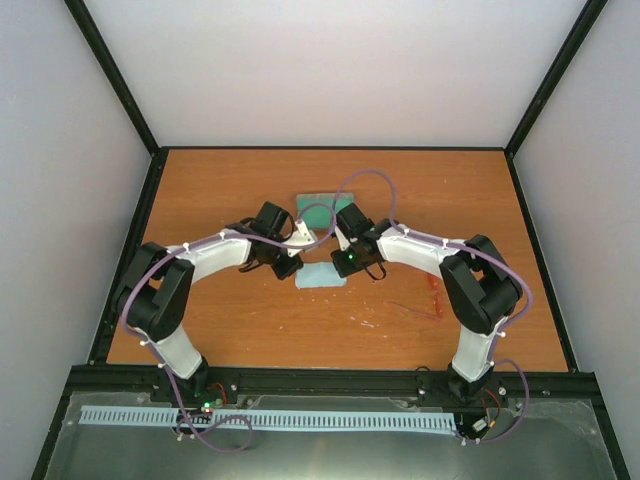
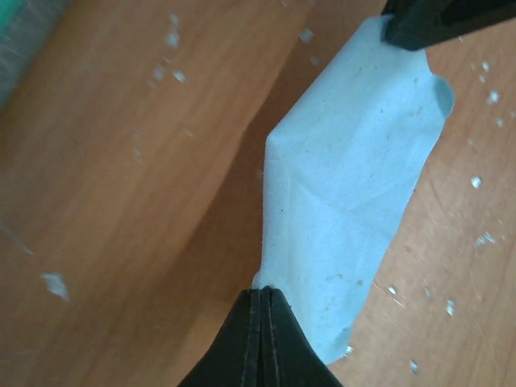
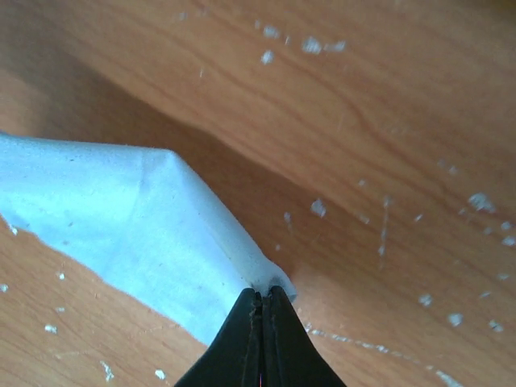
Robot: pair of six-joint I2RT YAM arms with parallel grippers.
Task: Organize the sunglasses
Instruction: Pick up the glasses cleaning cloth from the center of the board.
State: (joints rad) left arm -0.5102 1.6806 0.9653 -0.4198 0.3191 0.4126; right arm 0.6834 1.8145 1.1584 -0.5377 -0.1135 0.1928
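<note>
Mid orange wooden counter (image 1: 230,330), your left gripper (image 2: 262,294) and right gripper (image 3: 262,292) each pinch the pale blue square cloth (image 2: 355,185); hold it taut

I log as unreadable:
- sunglasses (image 1: 434,300): faint thin lines overhead, partly behind the right arm (image 1: 470,285)
- case (image 1: 316,207): near edge covered by the left arm (image 1: 215,255) and right arm
- grey-green patch (image 2: 22,31): blurred, cut off at the left wrist view's corner
</note>
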